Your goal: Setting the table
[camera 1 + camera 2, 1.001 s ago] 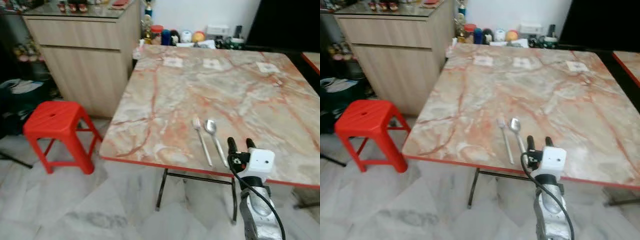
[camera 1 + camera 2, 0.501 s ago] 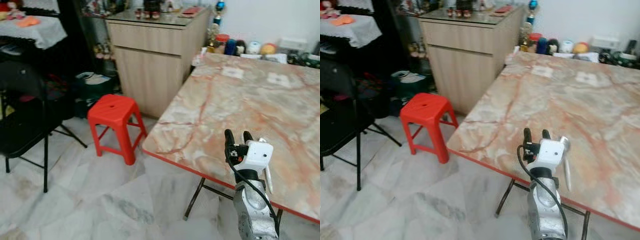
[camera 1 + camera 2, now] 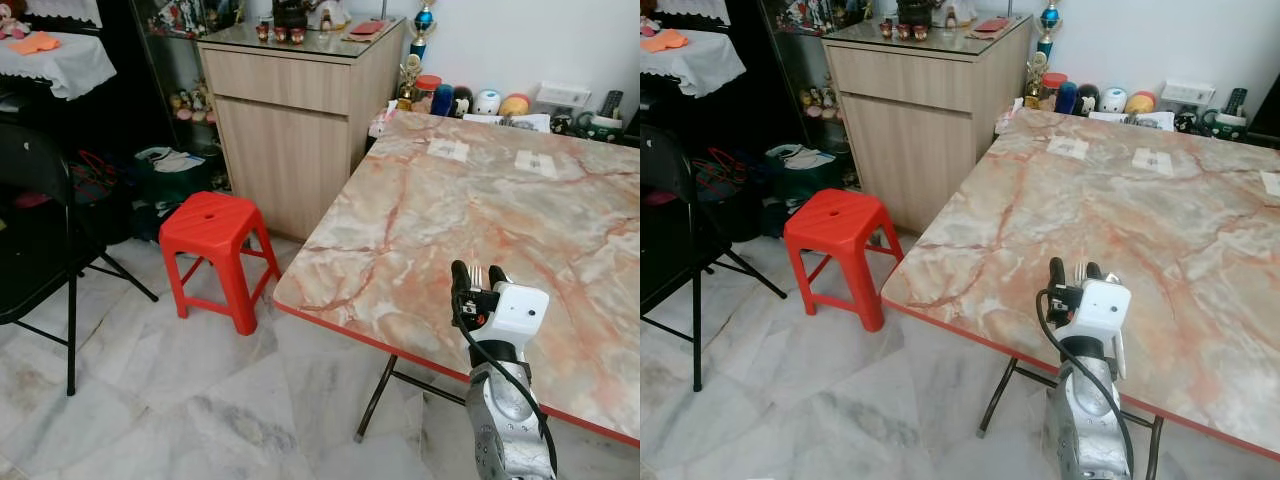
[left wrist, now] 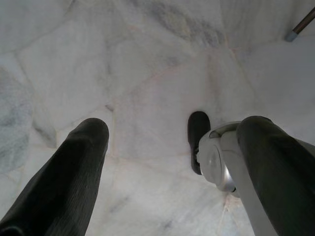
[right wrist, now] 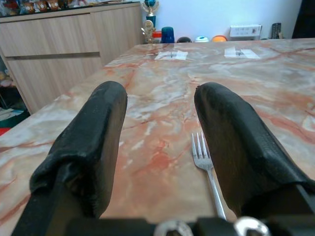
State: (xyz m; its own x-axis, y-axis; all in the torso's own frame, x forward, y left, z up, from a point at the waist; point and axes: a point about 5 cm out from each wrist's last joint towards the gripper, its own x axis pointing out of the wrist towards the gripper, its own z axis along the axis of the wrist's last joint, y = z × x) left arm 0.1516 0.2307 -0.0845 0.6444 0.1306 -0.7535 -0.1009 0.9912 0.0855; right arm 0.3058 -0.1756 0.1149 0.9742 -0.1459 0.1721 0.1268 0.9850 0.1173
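Observation:
A silver fork [image 5: 201,150] lies on the marble-patterned table [image 3: 450,210], close to its red front edge. My right gripper [image 3: 478,275] is raised over that edge and is open, with its fingers either side of the fork's tines and nothing held. In the right wrist view the fork lies just inside the right finger [image 5: 231,142]. The wrist hides most of the cutlery from the head views. My left gripper [image 4: 172,128] hangs open over the pale floor tiles.
A red plastic stool [image 3: 213,225] stands left of the table, before a wooden cabinet [image 3: 300,110]. A black folding chair [image 3: 40,230] is at the far left. Jars and small items [image 3: 480,100] line the table's far edge, with paper cards [image 3: 448,150] near them.
The camera has swung left, bringing the chair and more floor into view. My right gripper stays raised and open over the table's front edge.

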